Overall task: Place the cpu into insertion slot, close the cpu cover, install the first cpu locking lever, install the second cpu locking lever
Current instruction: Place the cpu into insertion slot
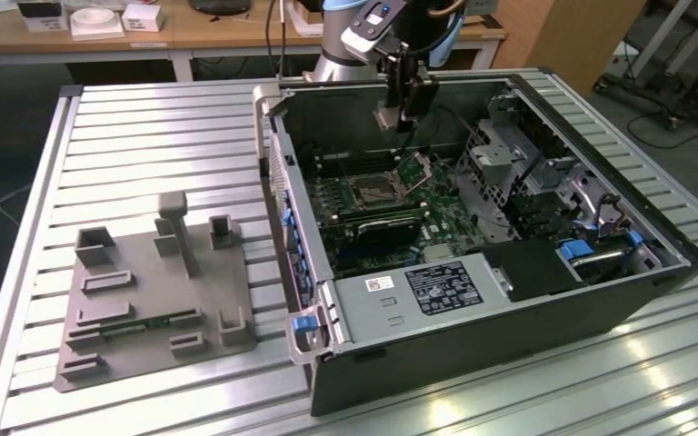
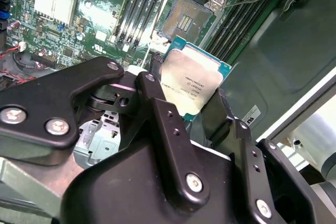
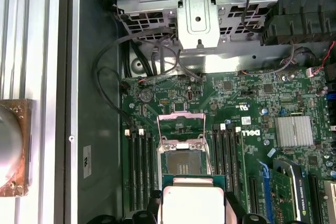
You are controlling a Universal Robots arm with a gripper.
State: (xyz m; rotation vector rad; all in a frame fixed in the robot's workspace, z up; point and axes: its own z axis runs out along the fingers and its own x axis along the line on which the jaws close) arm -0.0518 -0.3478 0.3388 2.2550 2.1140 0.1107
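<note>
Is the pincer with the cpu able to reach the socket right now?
Probably yes: the cpu cover stands raised, the socket lies bare, and nothing shows between it and the pincer holding the cpu.

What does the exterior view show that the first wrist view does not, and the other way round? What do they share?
Exterior view: the grey fixture tray on the slatted table, beside the computer case, and the arm. First wrist view: the cpu, its pale top facing the camera. Both: the gripper, and the cpu cover raised open over the empty socket.
</note>
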